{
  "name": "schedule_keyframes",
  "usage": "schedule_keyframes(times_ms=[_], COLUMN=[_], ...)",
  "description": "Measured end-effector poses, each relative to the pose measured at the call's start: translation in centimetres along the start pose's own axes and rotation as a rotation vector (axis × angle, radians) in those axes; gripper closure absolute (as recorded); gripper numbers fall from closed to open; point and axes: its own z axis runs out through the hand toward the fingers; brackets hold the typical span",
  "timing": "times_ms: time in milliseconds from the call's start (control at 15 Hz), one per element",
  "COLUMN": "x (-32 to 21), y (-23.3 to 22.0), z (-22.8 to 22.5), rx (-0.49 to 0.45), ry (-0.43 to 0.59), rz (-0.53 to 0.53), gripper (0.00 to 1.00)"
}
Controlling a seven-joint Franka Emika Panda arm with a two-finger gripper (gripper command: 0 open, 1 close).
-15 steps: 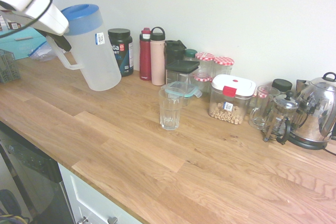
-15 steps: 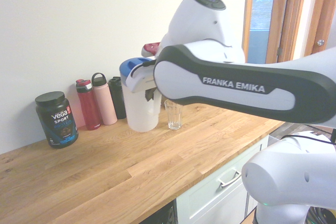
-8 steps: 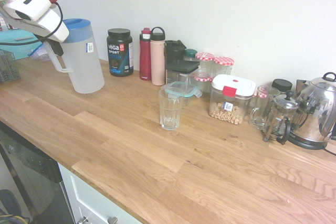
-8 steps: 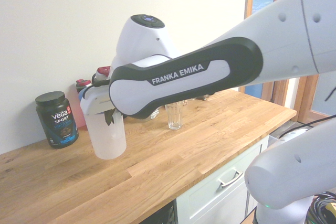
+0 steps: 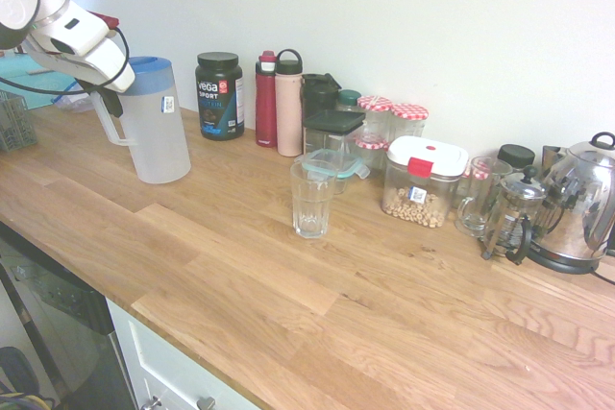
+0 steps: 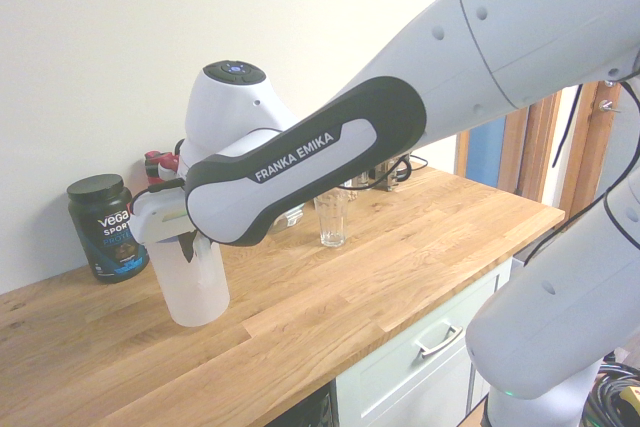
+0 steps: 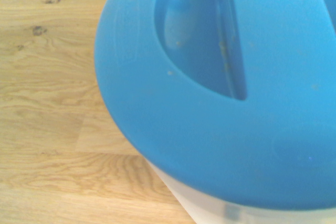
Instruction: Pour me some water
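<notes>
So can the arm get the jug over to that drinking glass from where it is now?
Probably yes. The hand is shut on the jug handle, and bare countertop lies between it and the glass; nothing stands in that stretch.

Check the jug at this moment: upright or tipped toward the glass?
Upright. The jug stands vertical with its blue lid level on top, well away from the glass; the gripper is shut on its handle.

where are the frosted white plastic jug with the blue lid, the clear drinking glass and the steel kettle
frosted white plastic jug with blue lid (image 5: 159, 136), first exterior view, on its side wall
clear ribbed drinking glass (image 5: 312, 201), first exterior view, mid body
shiny steel kettle (image 5: 579, 206), first exterior view, on its rounded belly
</notes>
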Motion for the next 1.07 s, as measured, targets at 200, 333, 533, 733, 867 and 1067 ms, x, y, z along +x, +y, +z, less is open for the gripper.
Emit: schedule_keyframes(times_ms=[200, 333, 533, 733, 867, 1067], x=[0.94, 0.99, 0.99, 1.02, 1.15, 1.34], y=[0.3, 0.32, 0.29, 0.17, 0.17, 0.22], z=[1.16, 1.31, 1.23, 1.11, 1.02, 0.94], rx=[0.002, 0.004, 0.002, 0.001, 0.004, 0.005], ry=[-0.033, -0.043, -0.035, -0.024, -0.025, -0.028], rz=[0.029, 0.029, 0.017, 0.008, 0.011, 0.016], gripper=[0.0, 0.0, 0.0, 0.0, 0.0, 0.0])
